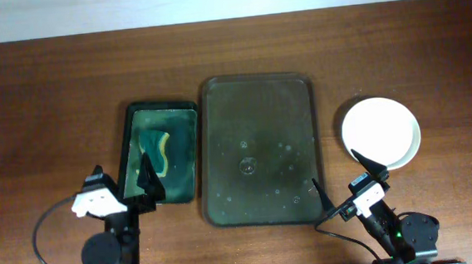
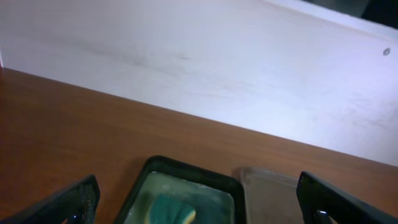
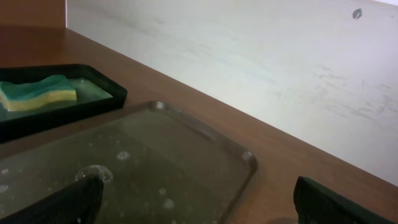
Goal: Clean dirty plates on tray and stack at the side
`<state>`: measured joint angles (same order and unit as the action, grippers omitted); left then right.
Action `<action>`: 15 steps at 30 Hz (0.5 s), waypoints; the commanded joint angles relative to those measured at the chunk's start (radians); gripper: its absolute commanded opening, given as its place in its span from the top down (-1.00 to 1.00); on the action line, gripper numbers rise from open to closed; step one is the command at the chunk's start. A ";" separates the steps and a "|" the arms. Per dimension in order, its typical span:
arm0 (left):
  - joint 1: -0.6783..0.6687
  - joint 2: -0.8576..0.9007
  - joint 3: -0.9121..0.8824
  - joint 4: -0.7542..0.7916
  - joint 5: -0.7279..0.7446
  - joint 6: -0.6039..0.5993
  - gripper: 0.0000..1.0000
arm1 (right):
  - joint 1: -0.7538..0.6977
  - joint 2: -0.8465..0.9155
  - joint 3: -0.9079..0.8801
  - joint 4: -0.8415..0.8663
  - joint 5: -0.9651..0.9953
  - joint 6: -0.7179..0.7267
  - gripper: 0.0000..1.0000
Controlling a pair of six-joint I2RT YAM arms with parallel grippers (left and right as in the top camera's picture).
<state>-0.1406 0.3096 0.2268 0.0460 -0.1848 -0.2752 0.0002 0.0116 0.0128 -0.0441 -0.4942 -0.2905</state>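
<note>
The white plates sit stacked on the bare wood tabletop to the right of the large olive-brown tray. The tray holds no plates, only water drops and bubbles; it also shows in the right wrist view and partly in the left wrist view. My left gripper is open and empty at the near end of the small green tray. My right gripper is open and empty over the large tray's near right corner, just in front of the plates. The plates are out of the left wrist view, and only their far edge shows at the bottom of the right wrist view.
The small green tray holds a teal and yellow sponge, seen also in the left wrist view and the right wrist view. A pale wall runs along the table's far edge.
</note>
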 commanded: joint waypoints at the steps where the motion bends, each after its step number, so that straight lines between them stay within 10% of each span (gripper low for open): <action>1: 0.006 -0.178 -0.112 0.012 -0.061 0.024 -0.99 | 0.006 -0.006 -0.007 -0.002 0.009 0.011 -0.97; 15: 0.013 -0.305 -0.219 -0.105 -0.066 0.023 -0.99 | 0.006 -0.006 -0.007 -0.002 0.009 0.011 -0.97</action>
<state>-0.1337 0.0109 0.0120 -0.0570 -0.2443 -0.2680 0.0002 0.0113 0.0128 -0.0437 -0.4942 -0.2901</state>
